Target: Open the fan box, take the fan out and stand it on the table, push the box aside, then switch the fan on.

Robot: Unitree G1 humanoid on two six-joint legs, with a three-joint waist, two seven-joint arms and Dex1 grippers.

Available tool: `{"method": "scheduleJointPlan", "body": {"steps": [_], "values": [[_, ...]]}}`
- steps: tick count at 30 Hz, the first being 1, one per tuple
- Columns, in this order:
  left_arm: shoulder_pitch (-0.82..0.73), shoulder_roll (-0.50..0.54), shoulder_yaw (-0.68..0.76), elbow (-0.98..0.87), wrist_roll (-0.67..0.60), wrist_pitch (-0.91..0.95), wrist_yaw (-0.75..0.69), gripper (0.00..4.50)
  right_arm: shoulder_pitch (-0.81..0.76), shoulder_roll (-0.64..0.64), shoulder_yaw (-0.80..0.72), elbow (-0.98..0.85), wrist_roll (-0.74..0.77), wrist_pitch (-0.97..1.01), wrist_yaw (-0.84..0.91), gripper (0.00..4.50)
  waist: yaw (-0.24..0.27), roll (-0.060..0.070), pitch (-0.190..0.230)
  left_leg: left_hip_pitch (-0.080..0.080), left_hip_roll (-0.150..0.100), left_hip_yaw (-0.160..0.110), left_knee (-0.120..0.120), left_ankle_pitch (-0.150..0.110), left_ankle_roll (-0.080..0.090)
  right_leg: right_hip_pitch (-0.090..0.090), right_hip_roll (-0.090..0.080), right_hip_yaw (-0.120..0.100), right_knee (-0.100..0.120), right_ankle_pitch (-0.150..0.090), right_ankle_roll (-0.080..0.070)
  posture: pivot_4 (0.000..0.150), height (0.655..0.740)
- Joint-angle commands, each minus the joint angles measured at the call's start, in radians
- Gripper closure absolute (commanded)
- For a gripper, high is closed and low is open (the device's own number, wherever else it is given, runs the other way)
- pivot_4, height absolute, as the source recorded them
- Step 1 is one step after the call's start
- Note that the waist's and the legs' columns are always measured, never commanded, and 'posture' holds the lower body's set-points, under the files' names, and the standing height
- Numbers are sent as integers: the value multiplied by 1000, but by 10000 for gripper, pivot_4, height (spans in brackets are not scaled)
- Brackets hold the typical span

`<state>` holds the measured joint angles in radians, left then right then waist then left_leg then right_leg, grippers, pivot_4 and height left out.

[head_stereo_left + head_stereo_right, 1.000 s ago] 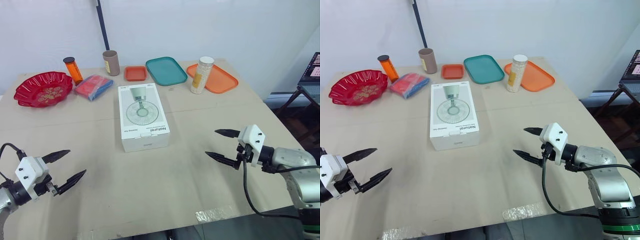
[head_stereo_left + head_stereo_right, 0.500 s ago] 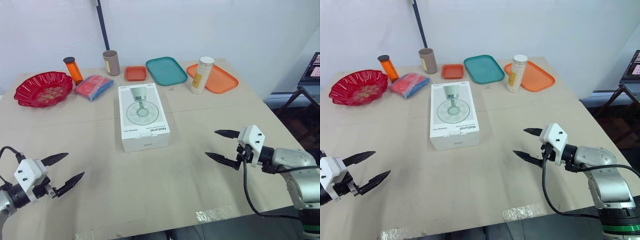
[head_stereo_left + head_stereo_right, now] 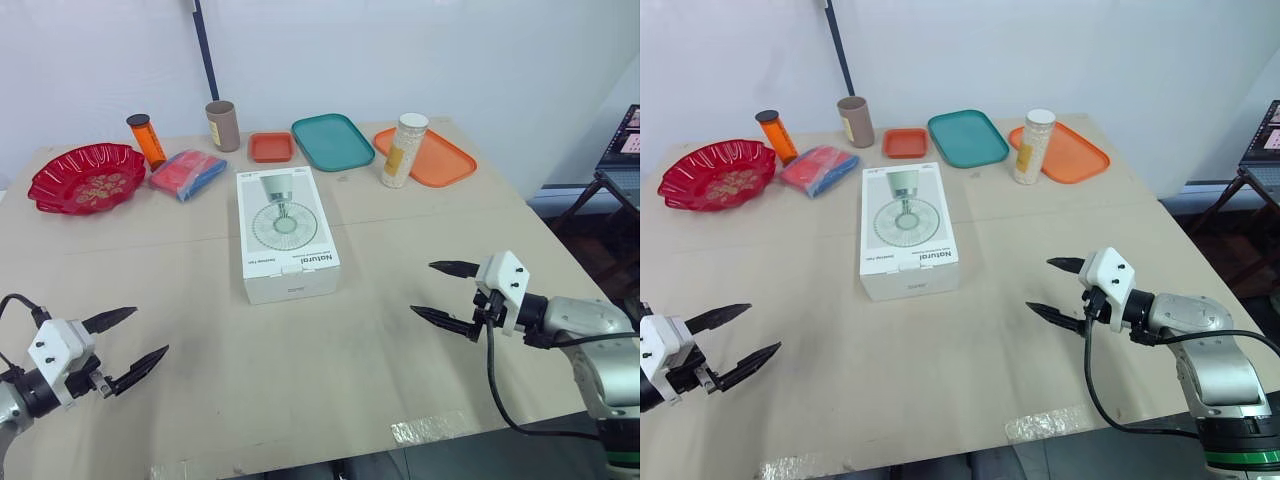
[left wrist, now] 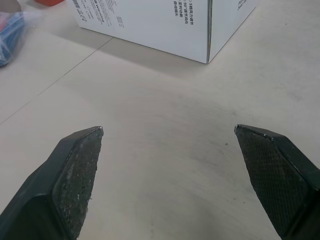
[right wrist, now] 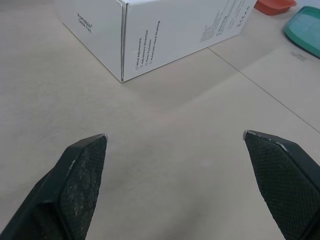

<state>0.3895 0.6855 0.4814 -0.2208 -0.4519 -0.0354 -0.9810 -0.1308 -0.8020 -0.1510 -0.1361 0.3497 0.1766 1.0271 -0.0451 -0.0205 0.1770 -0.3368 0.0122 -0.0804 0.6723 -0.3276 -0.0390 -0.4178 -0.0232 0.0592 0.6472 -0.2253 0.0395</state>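
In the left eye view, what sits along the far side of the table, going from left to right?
Red bowl, orange bottle, red and blue packet, brown cup, small orange tray, teal tray, large orange tray.

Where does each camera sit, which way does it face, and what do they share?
Eye views: on the head, looking forward and down at the table and fan box; left gripper and right gripper show, open.
Left wrist view: on that wrist, looking along its fingers at a box corner.
Right wrist view: likewise, its fingers framing the other near corner.
Shared: every view shows the box.
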Motion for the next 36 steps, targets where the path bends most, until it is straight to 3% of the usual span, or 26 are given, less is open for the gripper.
{"method": "scheduleJointPlan", "body": {"steps": [1,15,20,22,28,36], "values": [[3,10,38,-45,-9,12,27,0,-14,0,1,-27,12,-3,5,317,0,0,0,0,0,0,0,0,0,0,0,0,0,0,0,1500,7400],[-96,27,24,-150,-78,160,102,0,-25,1,7,-39,23,15,-3,317,0,0,0,0,0,0,0,0,0,0,0,0,0,0,0,1500,7400],[-165,27,2,-172,-98,215,129,14567,-28,0,4,-42,24,20,-7,0,0,0,0,0,0,0,0,0,0,0,0,0,0,0,0,1500,7400],[-185,26,-6,-173,-97,226,133,23410,-28,-2,1,-46,26,23,-9,0,0,0,0,0,0,0,0,0,0,0,0,0,0,0,0,1500,7400],[-263,22,-48,-157,-78,242,150,42631,-28,-4,-1,-49,22,23,-11,0,0,0,0,0,0,0,0,0,0,0,0,0,0,0,0,1500,7400],[-392,21,-154,-171,-56,306,195,44089,-40,0,3,-47,19,23,-17,0,1,0,0,0,0,0,0,0,0,0,0,0,0,0,0,1500,7400]]}}
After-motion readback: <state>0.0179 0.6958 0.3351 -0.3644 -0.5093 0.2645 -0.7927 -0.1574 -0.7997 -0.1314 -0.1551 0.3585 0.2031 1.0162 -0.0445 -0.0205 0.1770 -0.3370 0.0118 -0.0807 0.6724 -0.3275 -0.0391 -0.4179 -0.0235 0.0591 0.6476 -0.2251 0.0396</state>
